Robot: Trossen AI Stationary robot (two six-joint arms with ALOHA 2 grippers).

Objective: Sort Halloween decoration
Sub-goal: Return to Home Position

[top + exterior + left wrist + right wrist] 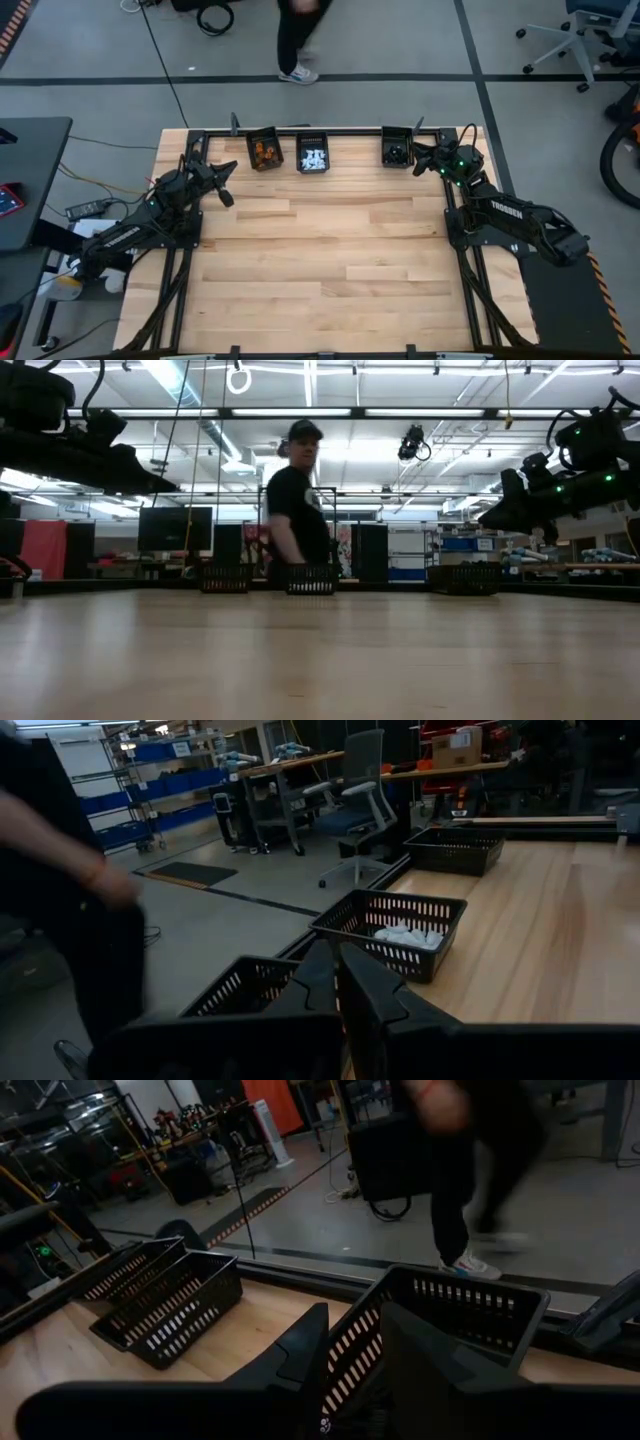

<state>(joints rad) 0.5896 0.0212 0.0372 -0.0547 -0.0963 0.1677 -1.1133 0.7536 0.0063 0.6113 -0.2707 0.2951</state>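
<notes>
You're basically done: the trinkets sit sorted by colour in the bins, none loose on the desk. Left jaws look together, right jaws slightly apart, both empty.

Even overhead light fills the high view: the pale wood of the desk is bright, and both arms cast only faint, soft shade on it. In the low view, long ceiling strip lights glare white, so the person and the arms stand as dark silhouettes, while the desk top carries a dull sheen. Both wrist views are dimmer up close, with the left claw and the right claw almost black against the lit floor. The moving person is smeared by motion blur in both wrist views and the high view. Small green lights glow on the right arm.
</notes>
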